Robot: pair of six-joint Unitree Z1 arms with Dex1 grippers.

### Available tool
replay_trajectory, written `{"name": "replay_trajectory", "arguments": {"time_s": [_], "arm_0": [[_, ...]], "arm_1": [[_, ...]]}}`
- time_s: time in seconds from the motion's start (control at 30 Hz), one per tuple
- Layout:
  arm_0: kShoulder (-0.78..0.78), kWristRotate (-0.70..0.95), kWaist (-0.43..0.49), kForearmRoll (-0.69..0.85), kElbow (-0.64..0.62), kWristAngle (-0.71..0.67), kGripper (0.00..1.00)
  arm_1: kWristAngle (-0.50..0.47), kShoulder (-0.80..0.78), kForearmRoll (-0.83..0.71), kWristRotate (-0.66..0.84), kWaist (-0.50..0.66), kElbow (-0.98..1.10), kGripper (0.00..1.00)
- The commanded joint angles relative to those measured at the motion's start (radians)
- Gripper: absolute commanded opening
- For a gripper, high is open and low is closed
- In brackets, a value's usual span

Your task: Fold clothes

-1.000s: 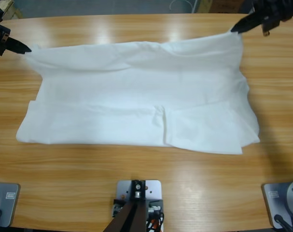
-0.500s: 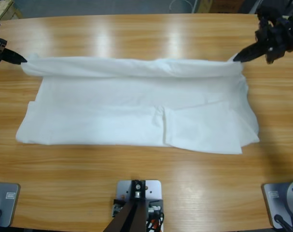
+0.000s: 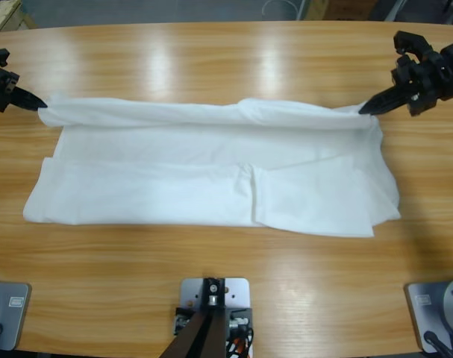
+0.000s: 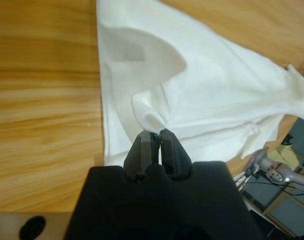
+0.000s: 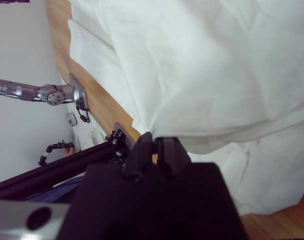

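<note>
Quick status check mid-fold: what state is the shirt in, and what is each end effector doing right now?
White T-shirt: spread flat on the wooden table, far edge lifted at both corners and drawn toward the near side.
Left end effector: shut on the shirt's far corner, fabric bunched between the jaws.
Right end effector: shut on the opposite far corner, fabric draping from it.

The T-shirt (image 3: 211, 171) is plain white all over, with no print showing, and a slightly greyer square shows through the fabric in the left wrist view. Beneath it, the surface (image 3: 211, 52) is warm orange-brown wood with darker streaked grain and pale glossy reflections above the shirt. The left claw (image 4: 156, 142) and the right claw (image 5: 153, 145), at the shirt's two upper corners, are both matte black.
</note>
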Motion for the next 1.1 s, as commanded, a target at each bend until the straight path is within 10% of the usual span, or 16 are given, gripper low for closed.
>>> {"name": "replay_trajectory", "arguments": {"time_s": [0.03, 0.47, 0.5, 0.53, 0.63, 0.97, 1.1], "arm_0": [[0.106, 0.002, 0.010, 0.029, 0.027, 0.026, 0.000], [0.104, 0.008, 0.010, 0.051, 0.026, 0.025, 0.000], [0.098, 0.007, 0.010, 0.056, 0.027, 0.026, 0.102], [0.087, 0.007, 0.011, 0.058, 0.028, 0.031, 0.595], [0.039, 0.005, 0.037, 0.060, 0.030, 0.053, 0.896], [-0.025, 0.031, 0.074, 0.057, 0.028, -0.028, 0.910], [-0.009, 0.077, -0.096, 0.048, 0.008, -0.122, 0.908]], "arm_1": [[-0.028, 0.047, -0.003, -0.027, -0.042, 0.037, 0.000], [-0.039, 0.149, 0.026, -0.024, -0.042, 0.014, 0.000], [-0.039, 0.155, 0.028, -0.023, -0.042, 0.014, 0.000], [-0.039, 0.160, 0.028, -0.024, -0.042, 0.014, 0.000], [-0.040, 0.162, 0.032, -0.025, -0.042, 0.014, 0.000], [-0.058, 0.195, 0.037, -0.025, -0.041, 0.016, 0.000], [-0.059, 0.207, 0.036, -0.025, -0.038, 0.014, 0.000]]}}
